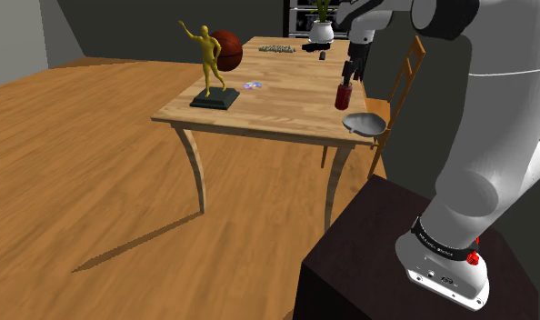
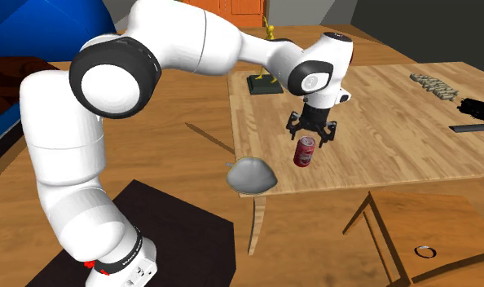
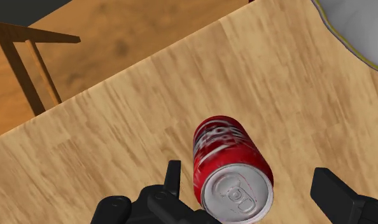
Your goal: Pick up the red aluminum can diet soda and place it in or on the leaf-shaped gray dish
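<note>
End effector (image 2: 312,135) points down, open astride the red can (image 2: 304,152).

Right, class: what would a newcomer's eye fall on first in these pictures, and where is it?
The big white arm reaches over the wooden table, its open black gripper just above a red can near the table's edge. A grey dish sits at the corner beside the can, and a gold figure with a ball behind it stands toward the shoulder view's left.
</note>
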You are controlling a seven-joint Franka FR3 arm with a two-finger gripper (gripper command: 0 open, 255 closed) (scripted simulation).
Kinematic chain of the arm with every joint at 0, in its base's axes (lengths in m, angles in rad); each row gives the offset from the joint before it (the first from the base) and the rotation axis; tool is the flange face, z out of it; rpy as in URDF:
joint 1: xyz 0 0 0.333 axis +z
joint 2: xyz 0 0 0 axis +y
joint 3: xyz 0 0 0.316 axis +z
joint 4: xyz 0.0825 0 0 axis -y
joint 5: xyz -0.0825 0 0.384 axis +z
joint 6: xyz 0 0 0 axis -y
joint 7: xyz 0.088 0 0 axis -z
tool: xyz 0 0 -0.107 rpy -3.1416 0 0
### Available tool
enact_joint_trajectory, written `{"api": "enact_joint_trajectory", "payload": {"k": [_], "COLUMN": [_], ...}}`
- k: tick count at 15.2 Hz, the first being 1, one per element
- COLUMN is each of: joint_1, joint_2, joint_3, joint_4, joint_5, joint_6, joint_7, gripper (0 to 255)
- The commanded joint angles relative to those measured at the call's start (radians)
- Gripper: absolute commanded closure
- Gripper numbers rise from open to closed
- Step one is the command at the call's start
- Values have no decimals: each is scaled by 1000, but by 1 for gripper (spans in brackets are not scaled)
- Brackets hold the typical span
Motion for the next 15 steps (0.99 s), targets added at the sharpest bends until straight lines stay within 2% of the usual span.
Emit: {"api": "enact_joint_trajectory", "payload": {"k": [1, 6, 13, 14, 15], "joint_1": [-4, -5, -5, -5, -5], "joint_2": [13, 32, 32, 32, 32], "joint_3": [2, 7, 7, 7, 7], "joint_4": [-6, -43, -42, -42, -42], "joint_5": [7, 18, 18, 18, 18], "joint_6": [18, 71, 71, 71, 71], "joint_7": [-6, -13, -13, -13, -13], "gripper": [0, 0, 0, 255, 255]}}
